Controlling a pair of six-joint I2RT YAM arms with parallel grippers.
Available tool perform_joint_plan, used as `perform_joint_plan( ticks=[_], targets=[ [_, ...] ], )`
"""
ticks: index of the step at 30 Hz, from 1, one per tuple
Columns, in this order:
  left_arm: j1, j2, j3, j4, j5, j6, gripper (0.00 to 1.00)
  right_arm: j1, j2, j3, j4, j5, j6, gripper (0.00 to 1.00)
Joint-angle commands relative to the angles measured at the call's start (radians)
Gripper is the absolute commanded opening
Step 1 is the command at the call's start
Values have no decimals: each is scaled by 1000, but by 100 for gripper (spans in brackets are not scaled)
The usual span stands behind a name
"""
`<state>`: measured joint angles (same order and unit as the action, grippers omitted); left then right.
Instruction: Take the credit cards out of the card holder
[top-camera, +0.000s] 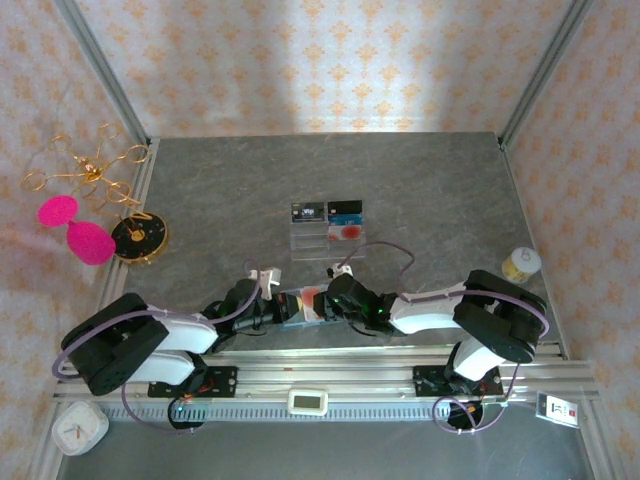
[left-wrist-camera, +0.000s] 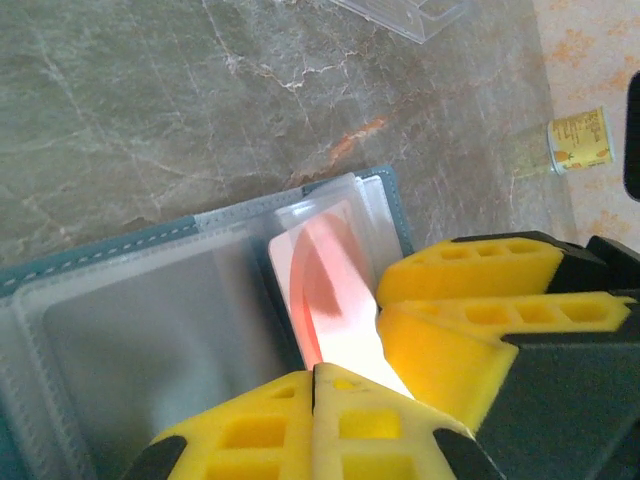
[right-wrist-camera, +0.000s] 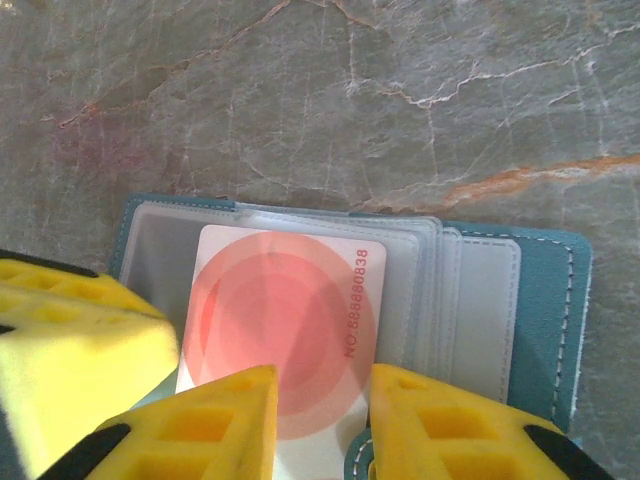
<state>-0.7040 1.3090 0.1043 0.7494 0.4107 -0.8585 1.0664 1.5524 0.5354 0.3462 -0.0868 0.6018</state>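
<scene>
Because the credit card (right-wrist-camera: 285, 310) looks thin, stiff and slick, pinch its six-o'clock edge, where right fingers (right-wrist-camera: 230, 420) stand parted, left fingers (right-wrist-camera: 80, 340) clenched shut at nine o'clock.

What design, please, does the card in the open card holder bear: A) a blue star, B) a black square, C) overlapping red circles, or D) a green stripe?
C: the pale credit card in the teal card holder shows red circles beside a printed number.

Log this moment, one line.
pale red-printed plastic card partly out of open teal folding card holder | left claw: shut | right claw: parted over card
</scene>
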Motion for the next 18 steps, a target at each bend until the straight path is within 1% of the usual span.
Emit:
perform_joint_plan(
  ticks=[1,4,8,9,11,13,18],
  targets=[
    [11,-47,-11,-53,-16,18,0,9,31,-28,-33,-28,17,29],
    [11,-63,-13,-48,-17,13,0,10,36,-25,-34,-29,17,29],
    [10,-26,-16,25,8,1,1,10,43,-21,-33,-37,13,29],
    [6,-12,-13,34,11,-2,11,10,44,-22,-32,-36,14,29],
    [4,6,-14,52,1,-8,22,10,43,-21,-32,-37,15,29],
    [3,25,-12,64,-7,-11,26,9,43,-20,-34,-37,12,29],
    [3,82,-6,107,-1,-16,27,10,43,-20,-35,-36,13,29]
  ],
)
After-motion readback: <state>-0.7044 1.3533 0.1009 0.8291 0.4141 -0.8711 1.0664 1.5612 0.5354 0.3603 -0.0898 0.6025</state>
